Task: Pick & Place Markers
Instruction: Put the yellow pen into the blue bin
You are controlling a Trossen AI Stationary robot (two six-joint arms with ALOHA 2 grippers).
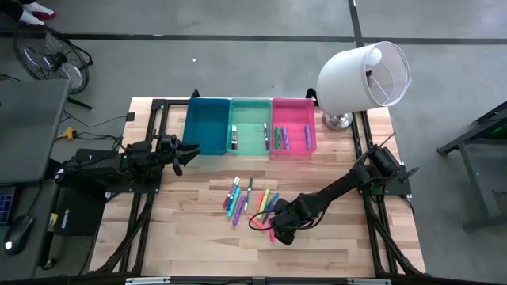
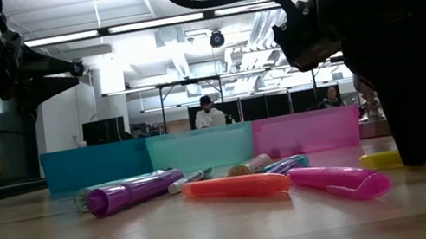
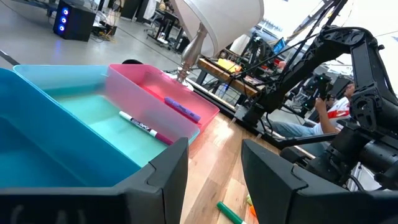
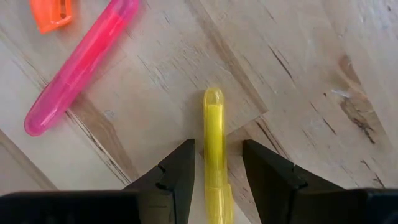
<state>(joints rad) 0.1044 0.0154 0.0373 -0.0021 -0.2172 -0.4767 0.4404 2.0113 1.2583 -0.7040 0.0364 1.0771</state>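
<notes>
Table [image 1: 190, 237]: pale wood, three bins in a row along its far side, touching side to side.

Blue bin [image 1: 207, 125]: leftmost. No contents could be made out in the high view.

Mint bin [image 1: 250, 127]: middle. Held two markers, one dark-tipped near its left wall [image 1: 234, 139] and one near its right wall [image 1: 266, 136]. In the left wrist view a white marker with a pink end [image 3: 144, 127] lay flat on its floor.

Pink bin [image 1: 294, 125]: rightmost. Held about three markers, among them a purple one [image 3: 182, 108] lying along the right wall.

Loose markers [image 1: 242, 198]: a scatter in pink, purple, green, orange and teal on the bare table in front of the bins, near the centre. From the low view, a purple marker [image 2: 133, 191], an orange marker [image 2: 236, 186] and a pink marker [image 2: 340, 180] lay flat nearest the camera.

Yellow marker [image 4: 215, 149]: flat on the wood at the right edge of the scatter, just beside the pink one.

Right gripper [image 4: 216, 163]: lowered to the table over the yellow marker, fingers apart, one on each side of the barrel; whether they touched it could not be told.

Left gripper [image 1: 187, 152]: held above the table just in front of the blue bin, fingers parted, nothing between them.

Lamp [image 1: 363, 77]: white shade, at the far right corner beside the pink bin.
</notes>
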